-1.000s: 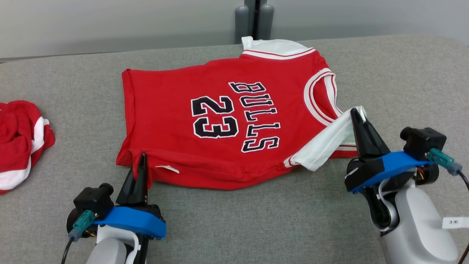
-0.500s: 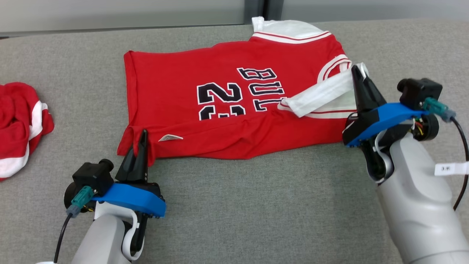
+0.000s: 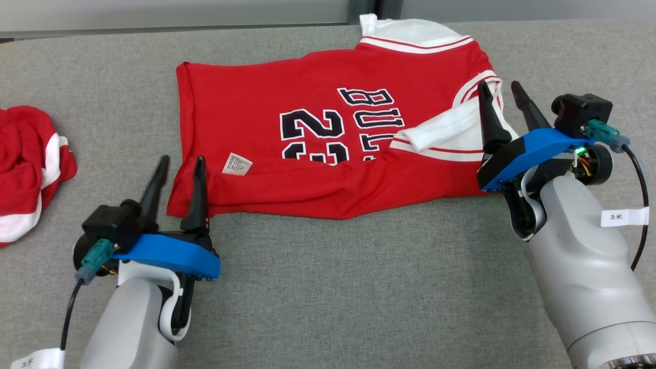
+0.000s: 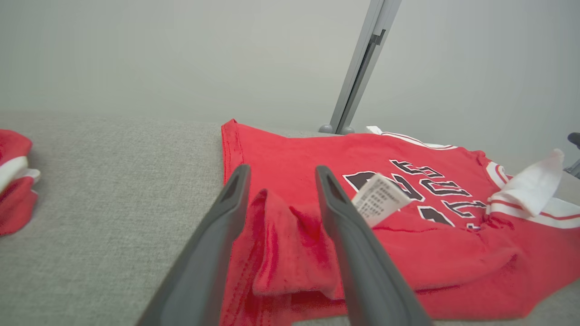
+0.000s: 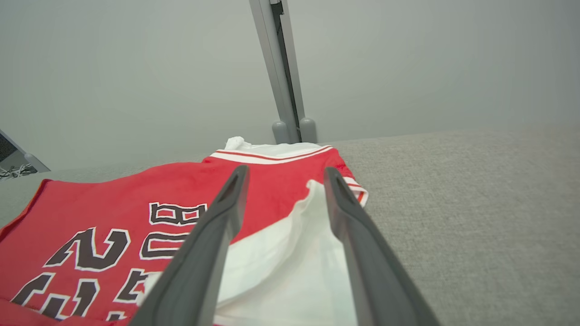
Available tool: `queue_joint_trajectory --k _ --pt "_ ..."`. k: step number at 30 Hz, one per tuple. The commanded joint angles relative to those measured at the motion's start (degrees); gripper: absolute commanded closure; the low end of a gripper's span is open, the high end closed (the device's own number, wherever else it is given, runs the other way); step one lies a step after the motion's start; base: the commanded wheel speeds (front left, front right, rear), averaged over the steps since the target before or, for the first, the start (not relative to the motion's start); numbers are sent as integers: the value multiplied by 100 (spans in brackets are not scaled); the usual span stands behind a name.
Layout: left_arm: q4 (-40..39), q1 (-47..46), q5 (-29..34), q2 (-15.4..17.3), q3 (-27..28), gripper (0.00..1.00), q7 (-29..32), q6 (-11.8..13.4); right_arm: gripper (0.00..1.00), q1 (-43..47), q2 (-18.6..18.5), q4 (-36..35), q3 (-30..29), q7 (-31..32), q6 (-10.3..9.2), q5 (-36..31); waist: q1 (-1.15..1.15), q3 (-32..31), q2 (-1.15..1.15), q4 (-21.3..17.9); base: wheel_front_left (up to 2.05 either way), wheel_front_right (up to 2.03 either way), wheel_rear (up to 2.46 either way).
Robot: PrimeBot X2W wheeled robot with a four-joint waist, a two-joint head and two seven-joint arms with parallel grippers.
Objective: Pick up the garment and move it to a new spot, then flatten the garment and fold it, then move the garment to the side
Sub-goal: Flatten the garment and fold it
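Red jersey (image 3: 328,138) lies on the grey cloth surface (image 3: 333,287), near edge folded over, both pincers spread.
Head view: left gripper (image 3: 181,160), fingers apart, at the jersey's 8 o'clock corner; right gripper (image 3: 498,86), fingers apart, at 3 o'clock over a white flap (image 3: 451,130). The left wrist view adds an upturned care label (image 4: 378,199); the right wrist view adds a grey post (image 5: 281,68) against a pale wall. A second red garment (image 3: 31,169) sits at 9 o'clock.
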Motion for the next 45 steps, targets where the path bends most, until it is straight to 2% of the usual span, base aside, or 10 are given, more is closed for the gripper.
queue_joint_trajectory --k 1,9,15,29,37,44,45 --pt "-64 -52 52 -3 102 0 -28 -44 0 -62 -59 16 18 -34 3 34 -1 -19 0 -8 0 0 0" --pt "-267 480 249 -124 419 0 -27 -44 0 777 -367 -653 100 -52 3 -81 -1 -277 0 -23 0 0 0" --pt "-77 843 492 -118 447 0 -27 -44 0 1391 -561 -802 225 -54 3 -124 -1 -375 0 -119 0 0 0" --pt "789 369 690 -74 233 0 -27 -44 0 1239 -494 -93 257 -55 3 -268 -1 -243 0 -138 0 0 0" --pt "1308 91 1039 71 223 0 -27 115 0 1052 -428 216 230 -55 3 -403 -1 -143 0 -147 0 0 0" --pt "1688 -20 1148 64 189 0 -8 137 0 919 -397 549 197 -51 3 -483 -1 -85 0 -116 0 0 0" --pt "1746 -48 1157 54 175 0 -8 127 2 907 -376 608 200 -49 3 -476 -1 -78 0 -108 0 0 0"
